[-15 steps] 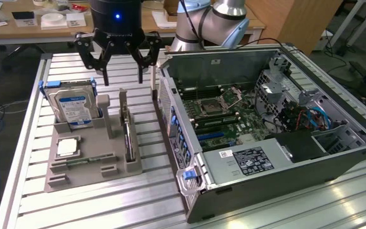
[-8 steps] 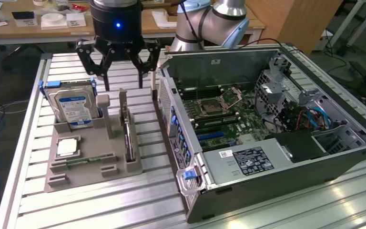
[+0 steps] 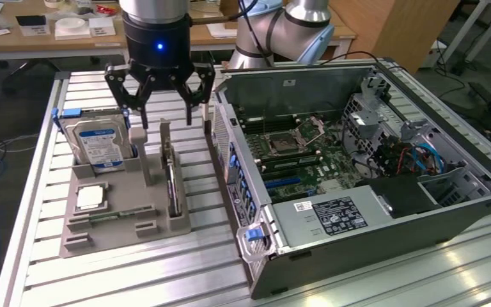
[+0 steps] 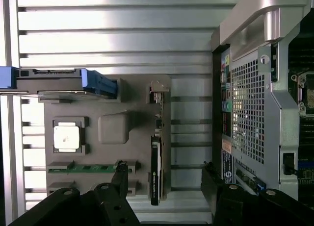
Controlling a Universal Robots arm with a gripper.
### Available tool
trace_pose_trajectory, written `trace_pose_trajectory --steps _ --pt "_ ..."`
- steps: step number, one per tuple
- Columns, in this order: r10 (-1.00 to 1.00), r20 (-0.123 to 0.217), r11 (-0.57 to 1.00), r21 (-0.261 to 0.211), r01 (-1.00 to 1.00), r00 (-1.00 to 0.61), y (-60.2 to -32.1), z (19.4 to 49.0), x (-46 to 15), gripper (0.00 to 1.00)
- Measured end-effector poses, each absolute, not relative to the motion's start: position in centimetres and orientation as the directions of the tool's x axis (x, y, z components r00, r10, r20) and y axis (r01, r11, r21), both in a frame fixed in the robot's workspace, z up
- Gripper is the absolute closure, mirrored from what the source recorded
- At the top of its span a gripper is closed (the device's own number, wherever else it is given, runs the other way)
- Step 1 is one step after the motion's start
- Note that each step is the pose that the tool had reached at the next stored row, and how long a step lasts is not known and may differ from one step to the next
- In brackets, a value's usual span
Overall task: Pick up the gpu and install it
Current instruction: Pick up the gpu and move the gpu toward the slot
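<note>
Hand [image 3: 167, 121] spread wide above upright gpu [image 3: 171, 179]; hard drive [image 3: 96, 144], case [image 3: 416, 211] flanking.

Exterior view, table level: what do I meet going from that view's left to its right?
The hard drive standing in the grey holder → the gpu on edge in the same holder → the open computer case, and inside it the motherboard, then the blue cables.

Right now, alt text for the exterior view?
An open pincer hangs above the gpu, which stands on edge in a grey tray. A hard drive stands at the exterior view's left, an open PC case at its right.
</note>
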State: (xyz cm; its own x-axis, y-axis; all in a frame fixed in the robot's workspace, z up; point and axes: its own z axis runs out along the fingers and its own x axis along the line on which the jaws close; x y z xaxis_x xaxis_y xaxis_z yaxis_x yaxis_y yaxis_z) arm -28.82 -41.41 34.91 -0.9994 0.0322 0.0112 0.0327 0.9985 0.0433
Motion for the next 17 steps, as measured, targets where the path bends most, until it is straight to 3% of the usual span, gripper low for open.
trace_pose_trajectory --steps 17 --pt "0.005 0.021 0.999 0.043 0.006 -1.0 -42.3 31.8 -28.9 0.29"
